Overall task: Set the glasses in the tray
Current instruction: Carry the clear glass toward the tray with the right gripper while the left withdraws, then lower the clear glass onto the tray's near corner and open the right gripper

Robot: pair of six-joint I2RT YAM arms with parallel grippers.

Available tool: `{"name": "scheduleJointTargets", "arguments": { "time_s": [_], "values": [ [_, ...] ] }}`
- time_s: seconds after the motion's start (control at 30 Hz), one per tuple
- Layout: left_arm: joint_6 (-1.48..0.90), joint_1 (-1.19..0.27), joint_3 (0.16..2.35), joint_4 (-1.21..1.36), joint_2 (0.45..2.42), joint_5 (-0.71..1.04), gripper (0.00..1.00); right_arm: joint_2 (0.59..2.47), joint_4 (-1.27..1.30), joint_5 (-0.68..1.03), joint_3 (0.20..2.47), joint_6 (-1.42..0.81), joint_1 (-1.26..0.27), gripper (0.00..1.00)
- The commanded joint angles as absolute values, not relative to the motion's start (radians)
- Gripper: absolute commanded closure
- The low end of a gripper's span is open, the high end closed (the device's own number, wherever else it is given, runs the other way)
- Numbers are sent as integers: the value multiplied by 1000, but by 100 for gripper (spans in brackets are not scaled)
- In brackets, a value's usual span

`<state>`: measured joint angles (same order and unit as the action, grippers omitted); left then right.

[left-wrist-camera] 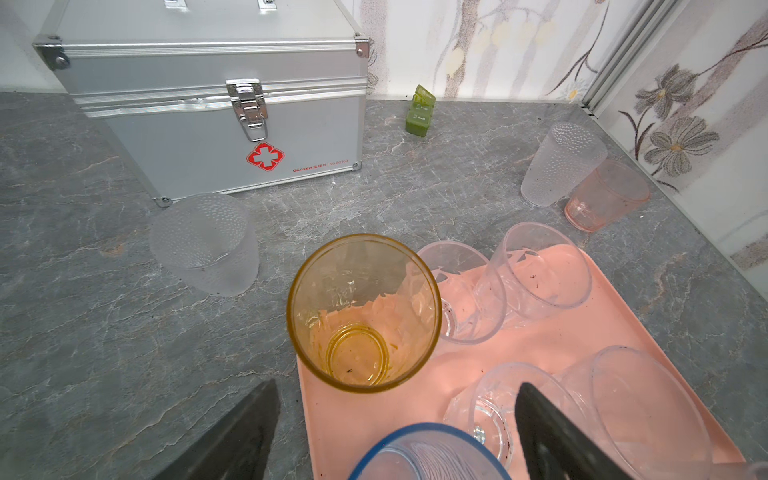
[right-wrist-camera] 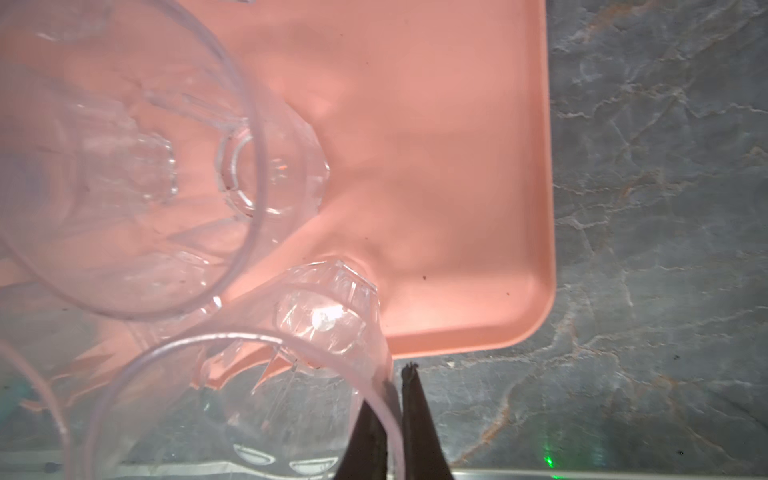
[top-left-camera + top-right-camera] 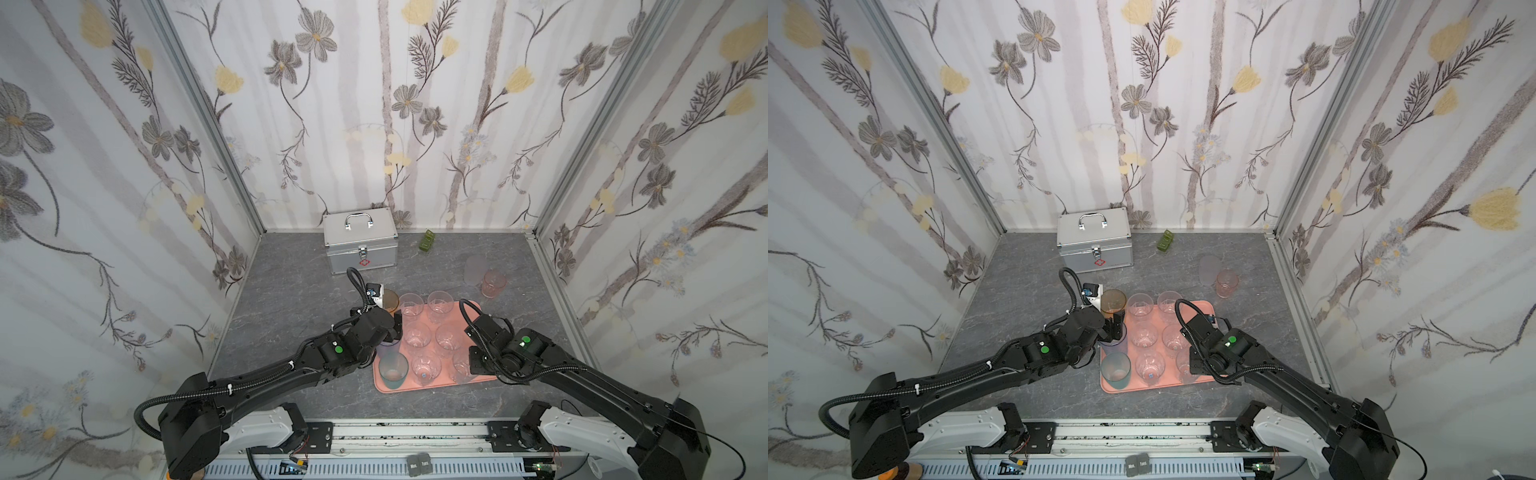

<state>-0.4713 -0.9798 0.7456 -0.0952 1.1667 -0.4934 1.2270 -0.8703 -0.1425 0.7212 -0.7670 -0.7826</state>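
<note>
Though left end effector (image 1: 397,386) agape, right end effector (image 2: 401,374) tight on 1 of 9 tray (image 2: 457,208) glasses (image 3: 410,305); 3 outside.

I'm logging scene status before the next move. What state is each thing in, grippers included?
tray: partly filled
left gripper: open, holding nothing
right gripper: shut on clear glass wall
clear glass: gripped at its wall, over tray edge
amber glass: upright on tray, empty
blue glass: upright on tray, unheld
frosted tumblers: standing off tray
pink glass: upright, off tray
metal case: closed, latched
</note>
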Motion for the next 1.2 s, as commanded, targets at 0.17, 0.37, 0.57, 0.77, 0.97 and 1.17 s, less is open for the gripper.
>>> {"name": "scheduleJointTargets", "arguments": {
  "time_s": [0.17, 0.37, 0.57, 0.77, 0.97, 1.17],
  "values": [
    [-510, -979, 722, -95, 1155, -517, 9, 1278, -842, -157, 721, -792, -808, 100],
    [-517, -972, 719, -95, 1143, -526, 8, 1261, -897, -162, 803, -775, -810, 73],
    [-488, -837, 778, -131, 1134, -271, 7, 1174, -925, -127, 965, -716, -731, 54],
    [-458, -589, 848, -231, 1135, -163, 9, 1086, -712, -9, 970, -674, -546, 50],
    [-419, -457, 812, -261, 1113, -164, 13, 1180, -610, -34, 997, -584, -367, 49],
    [-448, -461, 760, -262, 1091, -155, 14, 1388, -515, -102, 1077, -488, -228, 49]
  ]
}}
